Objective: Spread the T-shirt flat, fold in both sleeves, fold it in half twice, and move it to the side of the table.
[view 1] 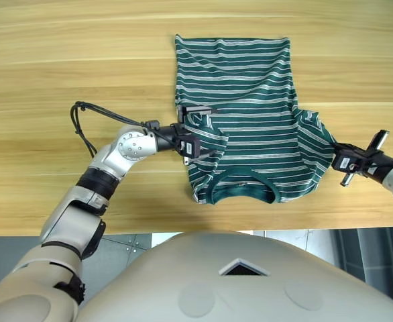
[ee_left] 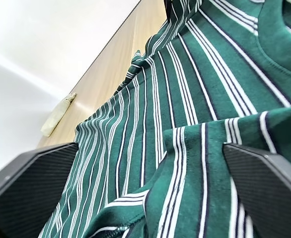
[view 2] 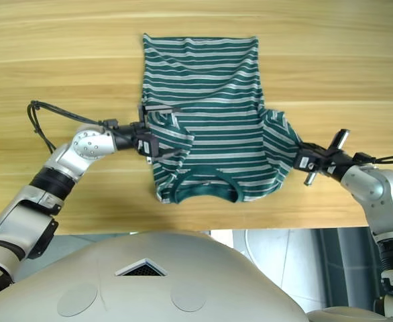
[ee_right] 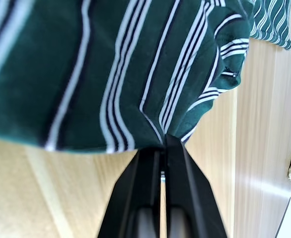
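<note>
**knotty_pine:** Which step would you say this is? The T-shirt [view 1: 250, 87] lies flat on the desk [view 1: 62, 67], with its collar [view 1: 247, 194] at the desk's near edge and its hem at the far side.

**foldbot42:** I'd call it the sleeve step, about half done. The left sleeve [view 1: 208, 134] is already turned in over the shirt's chest. The left gripper [view 1: 210, 131] sits right above it with its jaws wide apart, so it isn't holding anything. The right sleeve [view 1: 314, 131] sticks out past the shirt's side. The right gripper [view 1: 336, 153] is at the tip of that sleeve, jaws pressed together on a pinch of fabric.

**knotty_pine:** So the right sleeve goes over next?

**foldbot42:** That's my guess. It'd need to lift the pinch a little, carry it across toward the middle of the shirt, lay it down and let go. I'd also pull the left gripper back off the shirt first so the two don't bump. The body of the shirt has a few ripples, and a hard tug could drag it (striped knits do like to creep).

**knotty_pine:** What about the surroundings?

**foldbot42:** The desk is light wood grain, and grey floor tiles [view 1: 129, 240] show below its near edge. The left wrist view has a white wall beyond the shirt, plus a small pale crumpled thing [ee_left: 58, 116] on the desk, well apart from the shirt. I can't tell what that is.
</note>
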`<control>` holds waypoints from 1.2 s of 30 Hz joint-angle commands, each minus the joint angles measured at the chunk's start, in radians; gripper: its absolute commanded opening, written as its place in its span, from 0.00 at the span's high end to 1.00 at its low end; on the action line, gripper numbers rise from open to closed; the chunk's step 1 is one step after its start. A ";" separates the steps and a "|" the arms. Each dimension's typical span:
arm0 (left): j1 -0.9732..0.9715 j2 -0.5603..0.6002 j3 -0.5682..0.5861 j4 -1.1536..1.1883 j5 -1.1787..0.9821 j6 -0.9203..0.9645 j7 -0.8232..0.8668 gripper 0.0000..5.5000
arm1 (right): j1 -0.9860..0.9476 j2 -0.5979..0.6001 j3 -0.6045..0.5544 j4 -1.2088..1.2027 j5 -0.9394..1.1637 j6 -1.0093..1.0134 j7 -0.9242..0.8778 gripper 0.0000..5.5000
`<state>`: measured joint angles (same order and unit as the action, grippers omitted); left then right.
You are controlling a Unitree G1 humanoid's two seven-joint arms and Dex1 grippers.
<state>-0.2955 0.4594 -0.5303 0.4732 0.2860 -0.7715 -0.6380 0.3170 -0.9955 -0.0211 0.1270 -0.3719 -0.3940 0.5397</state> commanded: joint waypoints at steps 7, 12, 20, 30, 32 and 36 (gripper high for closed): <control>0.016 0.001 -0.020 0.035 0.045 0.013 -0.010 0.02 | -0.027 0.058 -0.060 -0.139 0.073 -0.046 -0.051 1.00; 0.017 -0.003 -0.022 0.035 0.046 0.014 -0.009 0.02 | -0.005 0.067 -0.040 -0.195 0.074 -0.058 -0.036 1.00; 0.016 -0.006 -0.023 0.044 0.046 0.013 -0.008 0.02 | -0.009 0.117 0.052 -0.279 0.027 -0.077 -0.012 1.00; 0.018 -0.010 -0.024 0.046 0.043 0.010 -0.008 0.02 | -0.152 0.208 0.172 -0.241 -0.106 0.082 0.010 1.00; 0.019 -0.010 -0.024 0.046 0.044 0.010 -0.008 0.02 | -0.165 0.220 0.198 -0.238 -0.118 0.105 0.023 1.00; 0.019 -0.012 -0.025 0.047 0.044 0.010 -0.008 0.02 | -0.175 0.228 0.230 -0.234 -0.129 0.137 0.044 1.00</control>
<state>-0.2967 0.4426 -0.5308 0.4949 0.2815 -0.7847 -0.6271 0.1588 -0.7673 0.2025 -0.1121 -0.4921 -0.2803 0.5666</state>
